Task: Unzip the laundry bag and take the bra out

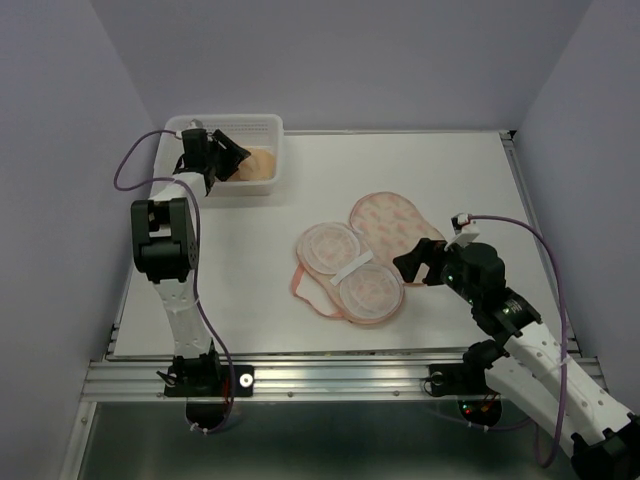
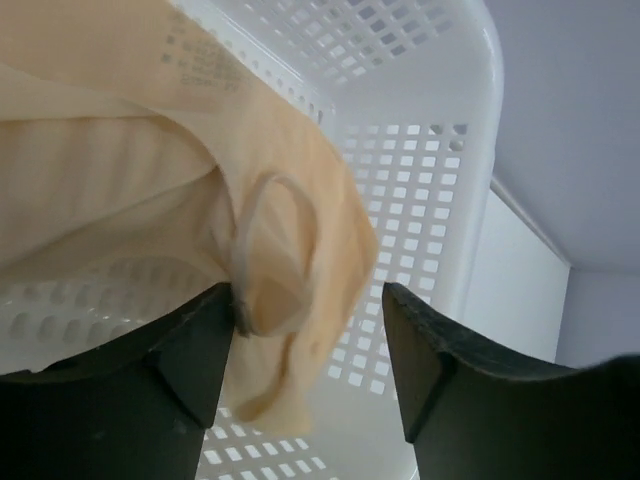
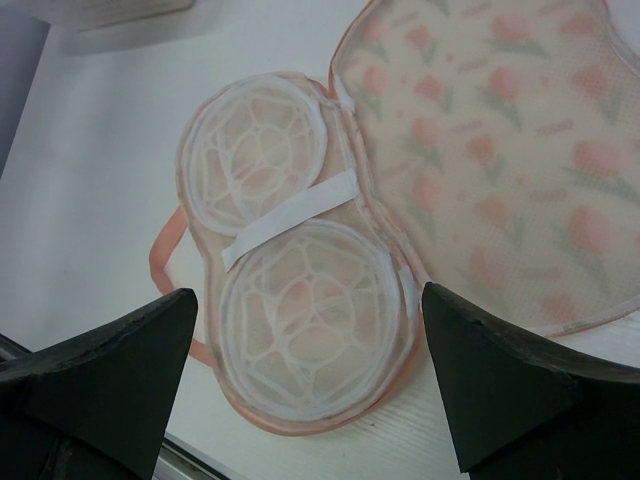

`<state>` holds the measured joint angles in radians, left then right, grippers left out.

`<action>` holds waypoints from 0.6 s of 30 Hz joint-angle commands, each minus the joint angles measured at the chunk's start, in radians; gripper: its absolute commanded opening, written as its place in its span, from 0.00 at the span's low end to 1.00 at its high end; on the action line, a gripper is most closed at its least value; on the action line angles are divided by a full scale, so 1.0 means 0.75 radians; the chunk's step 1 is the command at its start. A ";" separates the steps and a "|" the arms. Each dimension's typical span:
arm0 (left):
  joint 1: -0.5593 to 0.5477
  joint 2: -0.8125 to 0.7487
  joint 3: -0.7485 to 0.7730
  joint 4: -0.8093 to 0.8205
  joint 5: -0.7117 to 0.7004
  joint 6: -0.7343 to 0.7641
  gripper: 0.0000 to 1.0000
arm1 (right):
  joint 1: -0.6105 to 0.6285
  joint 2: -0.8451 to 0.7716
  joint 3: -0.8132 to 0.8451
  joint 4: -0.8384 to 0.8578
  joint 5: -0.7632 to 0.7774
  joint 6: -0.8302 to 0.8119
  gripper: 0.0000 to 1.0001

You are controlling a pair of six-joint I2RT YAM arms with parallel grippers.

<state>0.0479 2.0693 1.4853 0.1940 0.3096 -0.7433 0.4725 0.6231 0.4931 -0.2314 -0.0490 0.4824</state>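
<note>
The laundry bag (image 1: 365,255) lies unzipped and spread flat on the table. Its printed pink lid is folded to the right, and two round white mesh cups and a white strap show inside (image 3: 300,300). My right gripper (image 1: 418,262) hovers open just right of it, with its jaws (image 3: 308,292) wide over the nearer cup and touching nothing. The beige bra (image 1: 258,165) rests in the white perforated basket (image 1: 272,125) at the back left. My left gripper (image 1: 232,160) is over that basket and stands open (image 2: 308,290). Bra fabric (image 2: 150,200) hangs against its left finger, clear of the right one.
The basket wall (image 2: 440,150) stands close behind the left fingers. Purple cables loop from both arms. The grey enclosure walls border the table on the left, back and right. A metal rail runs along the near edge.
</note>
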 commanded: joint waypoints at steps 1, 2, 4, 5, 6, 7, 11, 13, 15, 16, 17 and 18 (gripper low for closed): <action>-0.017 -0.073 0.018 0.050 0.058 -0.009 0.92 | 0.004 -0.007 0.005 0.049 0.039 -0.007 1.00; -0.017 -0.092 0.018 0.044 0.056 -0.009 0.98 | 0.004 -0.005 0.009 0.041 0.057 -0.003 1.00; -0.019 -0.159 0.063 -0.025 0.039 0.019 0.99 | 0.004 0.030 0.032 0.002 0.171 0.017 1.00; -0.017 -0.180 0.091 -0.064 0.011 0.036 0.99 | 0.004 0.050 0.058 -0.037 0.241 0.040 1.00; -0.017 -0.198 0.124 -0.109 -0.004 0.054 0.99 | 0.004 0.073 0.073 -0.053 0.266 0.048 1.00; -0.017 -0.235 0.195 -0.152 -0.022 0.095 0.99 | 0.004 0.102 0.085 -0.066 0.288 0.058 1.00; -0.017 -0.311 0.386 -0.478 -0.193 0.216 0.99 | 0.004 0.322 0.152 -0.096 0.427 0.128 1.00; -0.019 -0.341 0.494 -0.654 -0.263 0.279 0.99 | -0.008 0.416 0.222 -0.105 0.513 0.148 1.00; -0.017 -0.366 0.545 -0.759 -0.365 0.371 0.99 | -0.043 0.549 0.267 -0.109 0.554 0.189 1.00; -0.017 -0.405 0.562 -0.796 -0.392 0.400 0.99 | -0.100 0.594 0.306 -0.109 0.558 0.207 1.00; -0.017 -0.427 0.558 -0.865 -0.455 0.455 0.99 | -0.137 0.676 0.324 -0.107 0.548 0.236 1.00; -0.017 -0.456 0.548 -0.892 -0.472 0.482 0.99 | -0.180 0.719 0.343 -0.105 0.536 0.246 1.00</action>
<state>0.0338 1.8259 1.8622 -0.2787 0.0929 -0.5285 0.4252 1.0695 0.6685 -0.3099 0.2771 0.5987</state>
